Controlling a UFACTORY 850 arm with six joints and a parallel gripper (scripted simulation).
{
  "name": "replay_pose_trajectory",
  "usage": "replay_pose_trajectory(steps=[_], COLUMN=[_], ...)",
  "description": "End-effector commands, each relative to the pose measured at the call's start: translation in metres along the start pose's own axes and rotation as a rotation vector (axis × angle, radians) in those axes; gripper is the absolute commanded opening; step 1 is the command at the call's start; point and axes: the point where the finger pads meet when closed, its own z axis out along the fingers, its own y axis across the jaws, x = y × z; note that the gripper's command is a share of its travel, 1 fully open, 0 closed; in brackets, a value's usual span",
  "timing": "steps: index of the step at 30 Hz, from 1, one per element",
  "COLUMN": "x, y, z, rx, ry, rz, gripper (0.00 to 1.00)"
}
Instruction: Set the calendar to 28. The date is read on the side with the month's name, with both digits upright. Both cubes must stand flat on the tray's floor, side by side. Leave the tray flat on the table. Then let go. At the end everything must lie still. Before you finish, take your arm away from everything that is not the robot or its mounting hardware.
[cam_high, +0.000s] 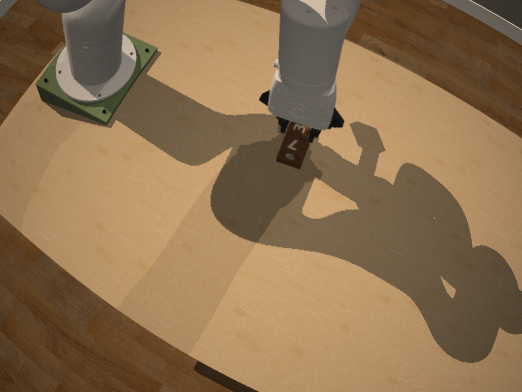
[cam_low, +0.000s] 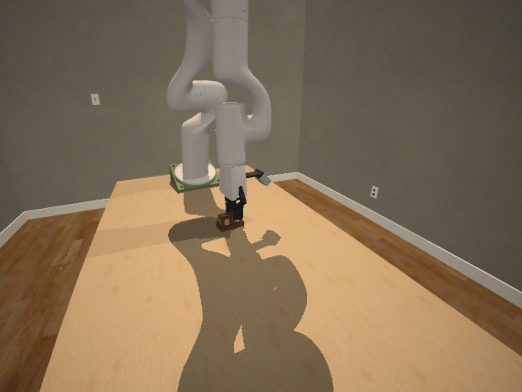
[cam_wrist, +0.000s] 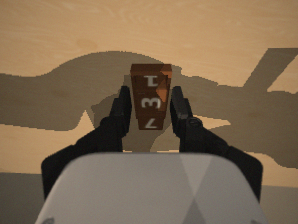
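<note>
A bare room fitted out as a robot test space: plain grey walls (cam_low: 400, 75) with white skirting (cam_low: 410, 240), wood plank floor (cam_low: 30, 260), a wall switch (cam_low: 95, 99) and a socket (cam_low: 373, 191). A long pale wooden worktop (cam_low: 150, 310) fills the middle, with a white arm (cam_low: 230, 145) bolted to a green base plate (cam_high: 47, 92).

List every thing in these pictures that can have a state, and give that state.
Tool: open, one finger on each side of the cubes.
Cube showing 3: in the tray, 3 facing up.
Cube showing 7: beside it, 7 facing up.
Tray: flat on the table.
</note>
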Motion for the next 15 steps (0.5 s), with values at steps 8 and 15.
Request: replay_pose_trajectory(steps=[8, 15], x=[-0.001, 0.001], y=[0.001, 0.001], z=[-0.056, -0.077], rx=[-0.002, -0.001], ry=[0.0, -0.001], rz=[0.0, 0.0], gripper=[0.49, 0.49])
